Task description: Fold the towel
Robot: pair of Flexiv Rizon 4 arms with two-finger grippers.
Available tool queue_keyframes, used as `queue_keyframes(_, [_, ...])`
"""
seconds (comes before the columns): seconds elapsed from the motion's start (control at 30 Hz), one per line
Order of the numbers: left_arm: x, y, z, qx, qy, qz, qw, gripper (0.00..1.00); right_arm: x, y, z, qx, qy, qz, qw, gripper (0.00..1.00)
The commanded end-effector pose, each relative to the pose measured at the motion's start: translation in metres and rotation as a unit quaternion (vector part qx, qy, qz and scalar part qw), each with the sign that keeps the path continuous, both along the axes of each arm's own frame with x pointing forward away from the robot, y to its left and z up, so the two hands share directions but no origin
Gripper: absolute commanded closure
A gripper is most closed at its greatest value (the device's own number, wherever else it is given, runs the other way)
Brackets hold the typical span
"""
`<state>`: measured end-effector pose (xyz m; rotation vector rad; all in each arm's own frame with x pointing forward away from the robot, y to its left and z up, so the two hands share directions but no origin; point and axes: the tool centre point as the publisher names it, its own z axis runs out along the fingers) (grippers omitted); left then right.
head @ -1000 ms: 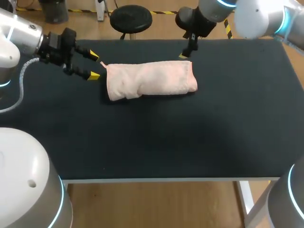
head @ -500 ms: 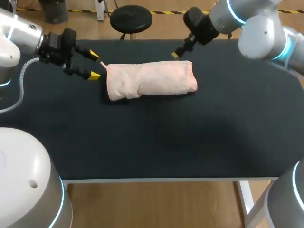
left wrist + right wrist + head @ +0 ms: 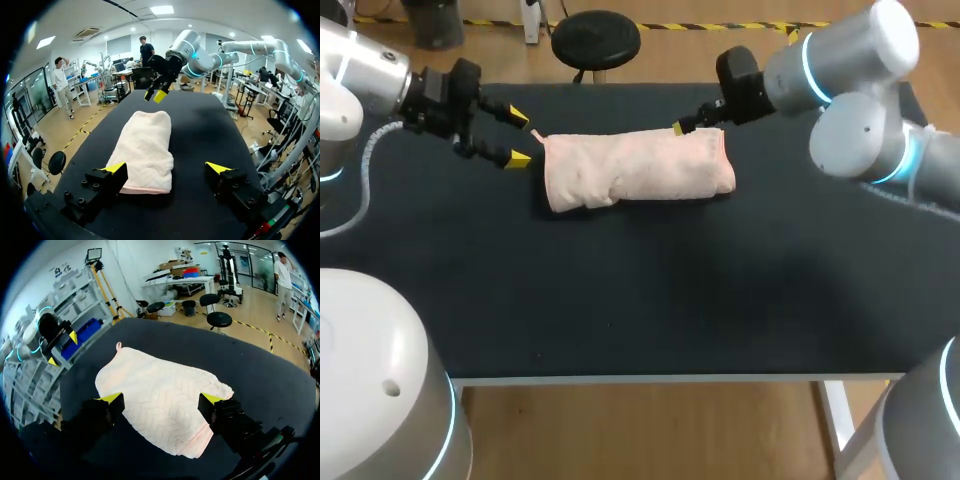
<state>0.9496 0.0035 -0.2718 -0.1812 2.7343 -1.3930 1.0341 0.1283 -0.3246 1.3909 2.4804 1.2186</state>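
A pale pink towel [image 3: 635, 170] lies folded into a thick oblong on the black table [image 3: 670, 290], long side running left to right. My left gripper [image 3: 518, 138] stands open just off the towel's left end, with nothing between its fingers; in the left wrist view the towel [image 3: 145, 150] stretches ahead of that gripper [image 3: 167, 170]. My right gripper [image 3: 688, 122] hovers open at the towel's far edge near its right end. From the right wrist the towel [image 3: 160, 400] lies under and ahead of the open right gripper [image 3: 161, 400], untouched.
The table's far edge runs just behind the right gripper. Bare black surface spreads in front of the towel toward the near edge. Each wrist view shows the other gripper beyond the towel: the right gripper [image 3: 156, 95] and the left gripper [image 3: 62, 347].
My right arm has swung round and its gripper has shifted left and lower along the towel's far edge. The left arm and the towel have stayed put.
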Motion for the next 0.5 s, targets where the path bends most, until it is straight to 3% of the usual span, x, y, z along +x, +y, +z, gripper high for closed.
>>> queue_keyframes(0.03, [-0.001, 0.000, 0.000, -0.001, -0.001, 0.000, 1.000, 0.00, -0.003, 0.002, -0.008, 0.018, 0.007, -0.028, 0.999, 0.00])
queue_keyframes(0.2, [-0.001, 0.000, 0.000, -0.001, -0.001, 0.000, 1.000, 0.00, -0.005, -0.001, -0.016, 0.025, 0.016, -0.055, 0.998, 0.00])
queue_keyframes(0.43, [-0.001, 0.000, 0.000, -0.001, -0.001, 0.000, 1.000, 0.00, -0.003, -0.016, -0.019, 0.002, 0.042, -0.035, 0.998, 0.00])
queue_keyframes(0.5, [-0.001, 0.000, 0.000, -0.001, -0.001, 0.000, 1.000, 0.00, -0.001, -0.023, -0.018, 0.016, 0.054, -0.039, 0.998, 0.00])
